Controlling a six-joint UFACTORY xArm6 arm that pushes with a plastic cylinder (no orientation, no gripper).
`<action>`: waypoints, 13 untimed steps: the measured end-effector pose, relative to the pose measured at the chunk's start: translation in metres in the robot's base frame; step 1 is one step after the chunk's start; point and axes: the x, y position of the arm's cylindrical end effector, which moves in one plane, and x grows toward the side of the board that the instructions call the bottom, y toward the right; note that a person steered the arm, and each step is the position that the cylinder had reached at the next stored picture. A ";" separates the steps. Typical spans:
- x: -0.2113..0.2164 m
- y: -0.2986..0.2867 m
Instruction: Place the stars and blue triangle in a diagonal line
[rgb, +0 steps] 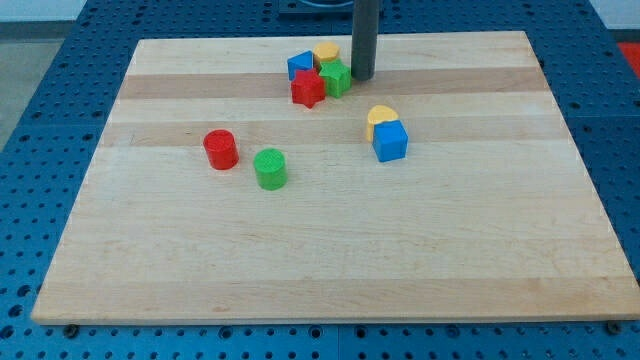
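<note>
One camera looks down at a slant from the near edge, taking in the whole wooden board (320, 260)

My tip (362, 76) sits just right of the green star (337, 79) at the frame's upper centre, where the red star (308, 88), blue triangle (299, 66) and a yellow block (325, 52) cluster on the worktop (150, 250).

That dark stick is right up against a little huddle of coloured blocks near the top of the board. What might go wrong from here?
Two likely risks:
1. My tip sits just right of the green star block, which touches the red star block, the blue triangle block and a yellow block. One push may drag them all.
2. The cluster lies near the wooden board's top edge, so blocks could slide off.
</note>
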 end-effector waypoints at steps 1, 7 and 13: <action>-0.005 -0.045; 0.014 -0.091; 0.053 -0.065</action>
